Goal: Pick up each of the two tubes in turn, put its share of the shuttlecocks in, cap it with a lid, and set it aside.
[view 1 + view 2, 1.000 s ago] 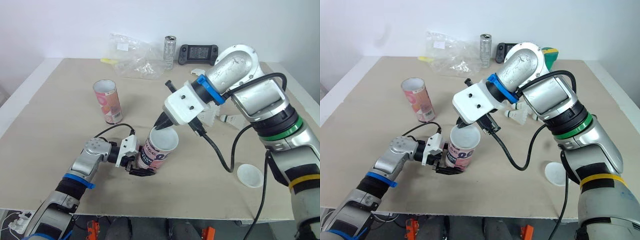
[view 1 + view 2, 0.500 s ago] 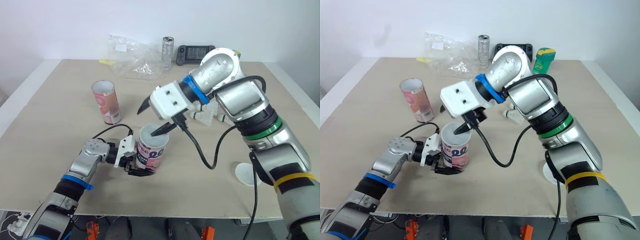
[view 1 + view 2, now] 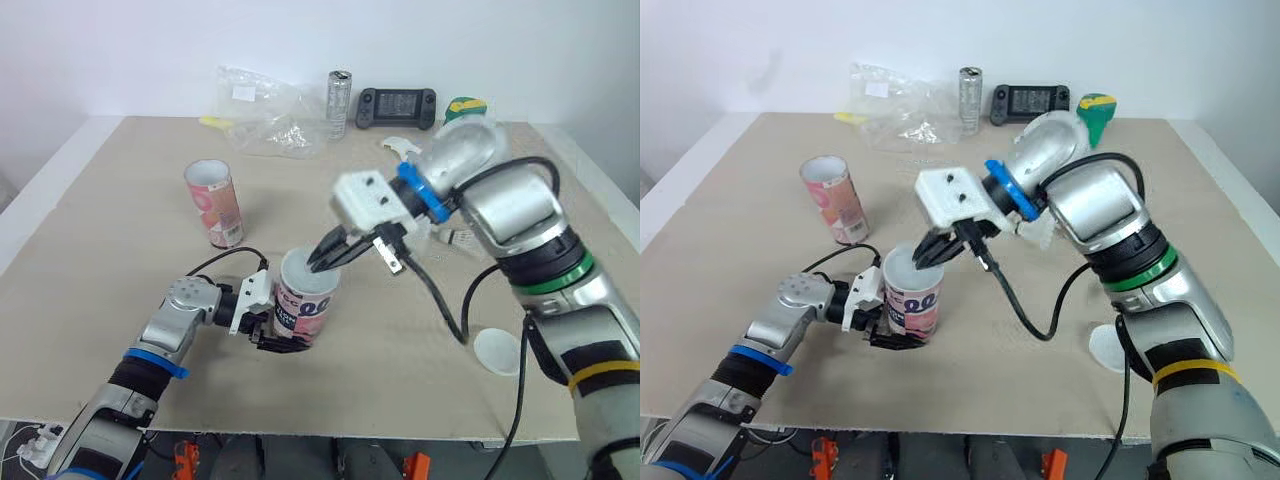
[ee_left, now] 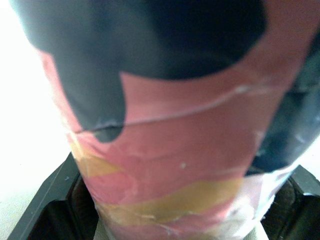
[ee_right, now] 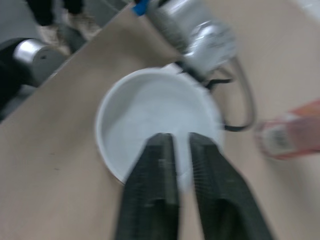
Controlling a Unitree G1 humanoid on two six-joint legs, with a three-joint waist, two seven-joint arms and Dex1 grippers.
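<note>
**Item: held tube** [image 3: 303, 300]. Cardboard cylinder with a pink, black and white printed wrap. It stands upright on the table [image 3: 120, 180] near the front edge and serves as the landmark for every entry below.

**Left pincer** [image 3: 285, 332]. Clamped on the held tube's lower wall, one finger on each side, close to the base.

**Right pincer** [image 3: 328, 256]. Directly over the held tube's top, tips slanting down and left over its middle. The fingers are almost together with a narrow gap between them, and nothing shows in the gap. The top reads as a white disc with a raised rim; I cannot tell whether that is a seated lid or the open mouth.

**Second tube** [image 3: 214, 203]. Same make, upright, well beyond the held tube and to its left.

**Lid** [image 3: 498, 351]. White disc lying flat, well to the right of the held tube.

**Shuttlecocks** [image 3: 462, 238]. Beyond and to the right of the held tube, partly hidden by the right arm.

**Handling, judged.**
- Tube: light, stiff along its length, with a thin wall that would likely dent under a hard squeeze. The glossy wrap looks somewhat slippery. A low or mid-wall grip seems best, since it leaves the mouth clear.
- Shuttlecocks: very light, with fragile skirts. Take them by the cork end.
- Lid: thin and probably flexible. Pinch it at the rim and press it on evenly.
</note>
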